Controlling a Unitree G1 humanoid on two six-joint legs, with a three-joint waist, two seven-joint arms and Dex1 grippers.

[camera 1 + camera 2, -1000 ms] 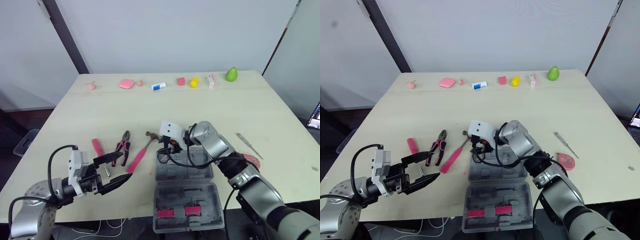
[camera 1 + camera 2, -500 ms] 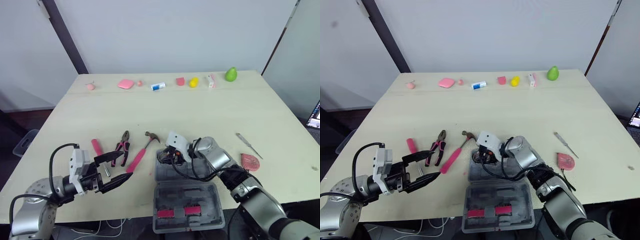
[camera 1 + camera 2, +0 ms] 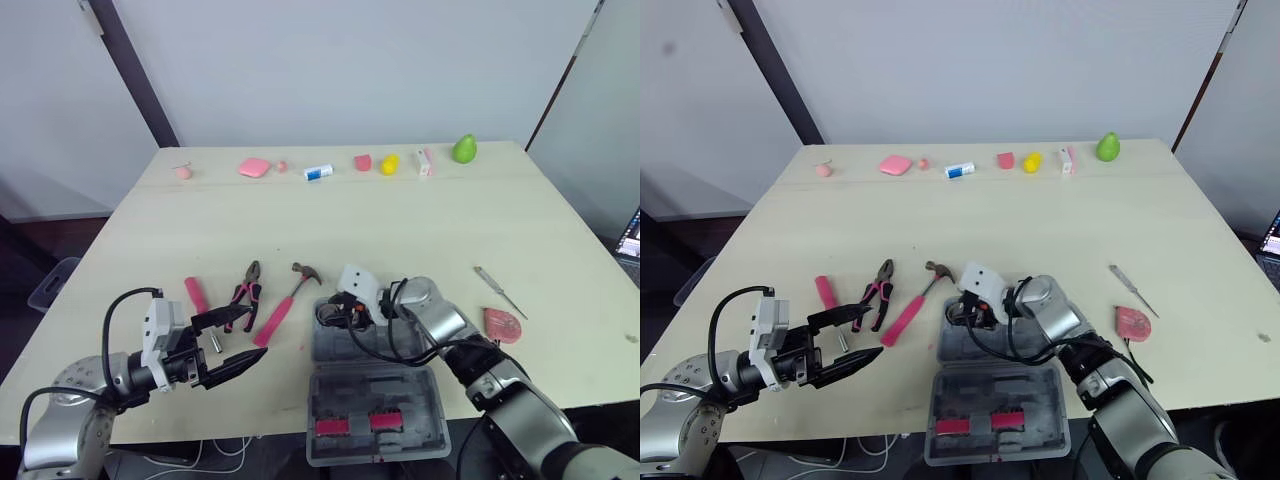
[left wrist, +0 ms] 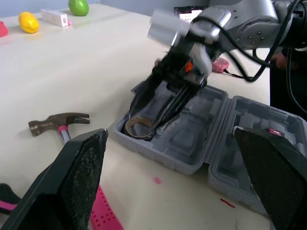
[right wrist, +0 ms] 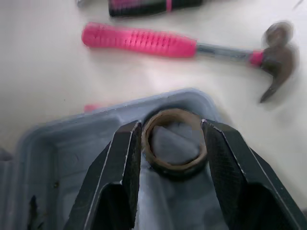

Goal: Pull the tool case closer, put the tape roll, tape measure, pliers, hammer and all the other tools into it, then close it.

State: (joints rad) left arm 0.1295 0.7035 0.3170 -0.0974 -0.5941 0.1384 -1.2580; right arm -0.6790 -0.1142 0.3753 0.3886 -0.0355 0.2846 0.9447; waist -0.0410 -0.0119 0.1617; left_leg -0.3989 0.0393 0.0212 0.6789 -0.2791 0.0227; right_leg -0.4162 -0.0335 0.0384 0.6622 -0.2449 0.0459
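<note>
The right gripper (image 5: 171,126) clamps the tape roll (image 5: 175,167) in a corner of the open tool case (image 3: 375,386), left gripper (image 3: 256,331) spread idle; rising before release would likely drag the roll out.

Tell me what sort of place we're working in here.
Probably a lab or test room, not a real workshop: one plain pale table against bare white walls, with a neat row of small toy-like props along its far edge.

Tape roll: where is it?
In the right wrist view the tape roll lies in the tool case's upper-right corner beside the hammer, between the fingers of the right gripper.
</note>
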